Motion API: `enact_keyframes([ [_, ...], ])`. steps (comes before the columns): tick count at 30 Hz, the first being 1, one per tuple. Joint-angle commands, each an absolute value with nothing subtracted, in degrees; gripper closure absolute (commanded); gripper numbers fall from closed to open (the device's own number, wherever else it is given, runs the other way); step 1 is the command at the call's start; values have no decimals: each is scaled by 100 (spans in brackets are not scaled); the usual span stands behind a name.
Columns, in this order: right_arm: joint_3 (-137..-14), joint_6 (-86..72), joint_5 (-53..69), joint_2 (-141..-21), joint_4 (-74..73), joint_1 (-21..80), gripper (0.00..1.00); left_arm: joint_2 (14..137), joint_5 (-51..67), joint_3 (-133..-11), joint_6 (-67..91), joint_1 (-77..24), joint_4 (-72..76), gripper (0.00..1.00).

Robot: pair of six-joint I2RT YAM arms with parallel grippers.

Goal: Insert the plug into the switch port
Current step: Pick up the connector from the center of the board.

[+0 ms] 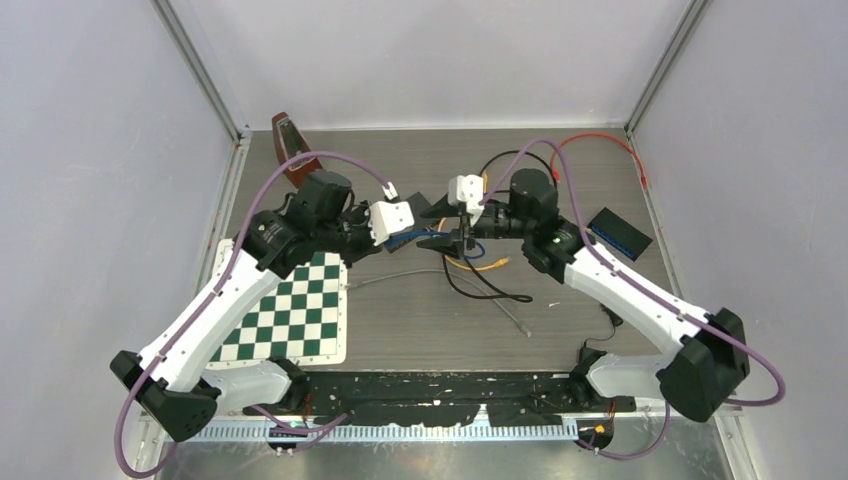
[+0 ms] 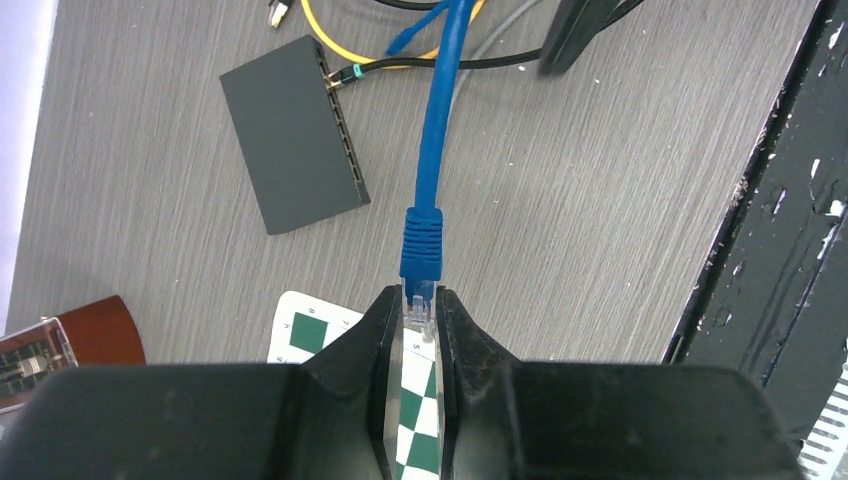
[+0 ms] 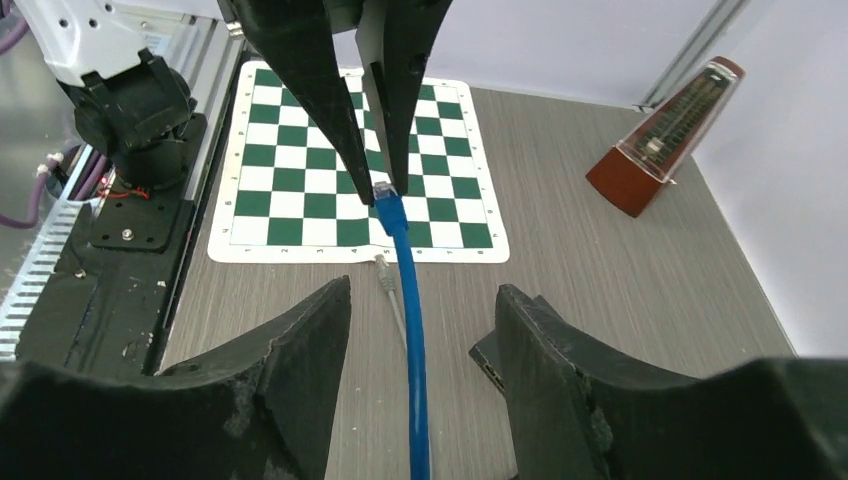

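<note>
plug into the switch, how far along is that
Done: the left gripper is shut on the plug of the blue cable. In hand: the right gripper is open, a finger either side of that cable. Left: the plug is apart from the switch; it has to be carried to a port and pushed in.

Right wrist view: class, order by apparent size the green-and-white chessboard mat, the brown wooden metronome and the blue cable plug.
1. Green-and-white chessboard mat
2. Brown wooden metronome
3. Blue cable plug, smallest, though nearest the camera
</note>
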State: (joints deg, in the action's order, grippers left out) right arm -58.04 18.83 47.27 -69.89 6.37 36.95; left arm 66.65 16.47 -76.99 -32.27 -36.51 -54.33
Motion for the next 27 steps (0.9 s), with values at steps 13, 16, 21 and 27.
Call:
enact_keyframes([
  [13, -5911, 2387, 4193, -8015, 1861, 4589, 53, 6628, 1660, -7541, -3262, -3768, -5277, 100],
  [16, -5816, 2330, 4022, -8066, 2113, 4616, 61, 6545, 1748, -7451, -3252, -3767, -5194, 100],
  [21, -5691, 2346, 3896, -8051, 2192, 4627, 72, 6294, 1820, -7170, -3256, -3765, -4927, 100],
  [27, -5702, 2372, 3970, -8026, 1940, 4627, 54, 6257, 1767, -7180, -3265, -3763, -4982, 100],
])
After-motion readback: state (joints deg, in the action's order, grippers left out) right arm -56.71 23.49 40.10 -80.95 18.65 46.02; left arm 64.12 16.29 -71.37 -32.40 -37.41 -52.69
